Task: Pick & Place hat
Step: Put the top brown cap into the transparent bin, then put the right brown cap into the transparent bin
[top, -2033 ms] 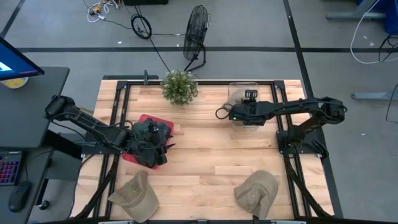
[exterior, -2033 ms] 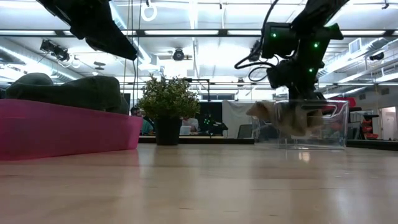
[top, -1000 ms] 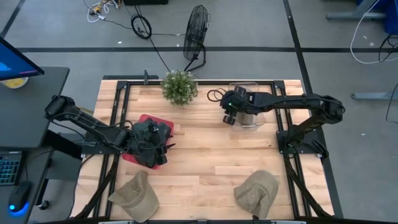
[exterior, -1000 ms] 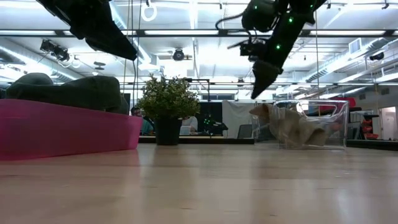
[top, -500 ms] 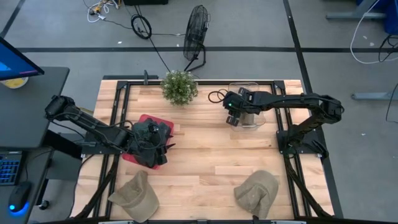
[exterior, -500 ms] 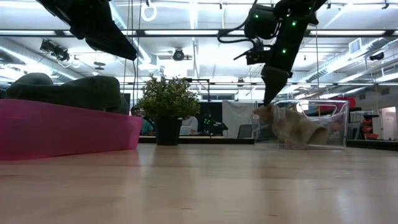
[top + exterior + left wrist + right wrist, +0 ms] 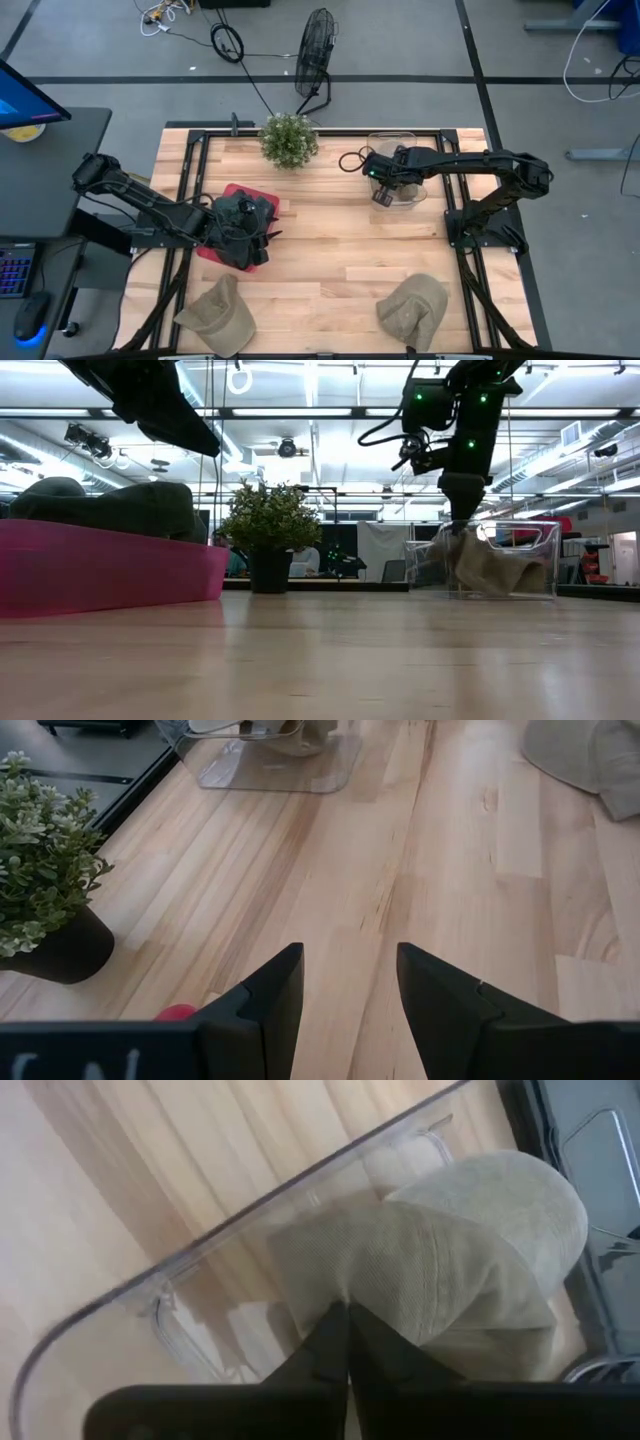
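Observation:
A tan hat point(image 7: 470, 1250) lies in the clear bin point(image 7: 398, 150) at the table's far right; the low view shows the tan hat point(image 7: 495, 570) behind the clear bin's wall point(image 7: 545, 555). My right gripper point(image 7: 346, 1312) is shut and points down into that bin, tips on the hat. My left gripper point(image 7: 350, 970) is open and waits above the red bin point(image 7: 222, 252) on the table's left, which holds a dark hat point(image 7: 110, 510). Two more tan hats point(image 7: 220, 310) point(image 7: 412, 308) lie flat by the near edge. My right gripper point(image 7: 462, 520) presses its shut fingertips from above onto the hat's crown cloth point(image 7: 400, 1280), near the bin wall that faces the table's middle. The hat rests inside the bin, crumpled against its bottom.
A potted plant point(image 7: 288, 140) stands at the far edge, left of the clear bin. A floor fan point(image 7: 315, 45) and cables lie beyond the table. Bare wood point(image 7: 340, 250) stretches between the two bins and the near hats.
My right gripper has shifted a little over the clear bin, staying at about the same height, turning from slanted to upright. The hat's part that stuck out past the bin's wall now lies inside.

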You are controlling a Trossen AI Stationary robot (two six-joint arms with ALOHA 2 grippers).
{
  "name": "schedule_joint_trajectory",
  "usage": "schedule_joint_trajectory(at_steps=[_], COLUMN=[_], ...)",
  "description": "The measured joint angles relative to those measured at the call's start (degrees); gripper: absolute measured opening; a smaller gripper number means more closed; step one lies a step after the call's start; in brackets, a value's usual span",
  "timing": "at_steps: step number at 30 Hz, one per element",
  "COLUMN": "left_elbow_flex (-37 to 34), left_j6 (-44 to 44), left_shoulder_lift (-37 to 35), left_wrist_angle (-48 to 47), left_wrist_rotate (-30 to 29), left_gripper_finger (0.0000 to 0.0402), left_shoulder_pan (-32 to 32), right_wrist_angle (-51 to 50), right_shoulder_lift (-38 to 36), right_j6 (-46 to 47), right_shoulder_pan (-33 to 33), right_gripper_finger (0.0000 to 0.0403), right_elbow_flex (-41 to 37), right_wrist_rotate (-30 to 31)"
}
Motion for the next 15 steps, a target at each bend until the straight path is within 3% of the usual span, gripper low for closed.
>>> schedule_joint_trajectory(at_steps=[7, 15], left_elbow_flex=[0.0, 0.0], left_j6=[0.0, -0.15], left_shoulder_lift=[0.0, 0.0], left_wrist_angle=[0.0, 0.01], left_wrist_rotate=[0.0, 0.01], left_gripper_finger=[0.0165, 0.0165], left_shoulder_pan=[0.0, 0.02], right_wrist_angle=[-0.85, -11.1], right_shoulder_lift=[-0.37, -0.52], right_j6=[1.19, 5.11], right_shoulder_pan=[1.65, 8.66], right_gripper_finger=[0.0013, 0.0086], right_elbow_flex=[0.44, 8.09], right_wrist_rotate=[-0.82, -0.47])
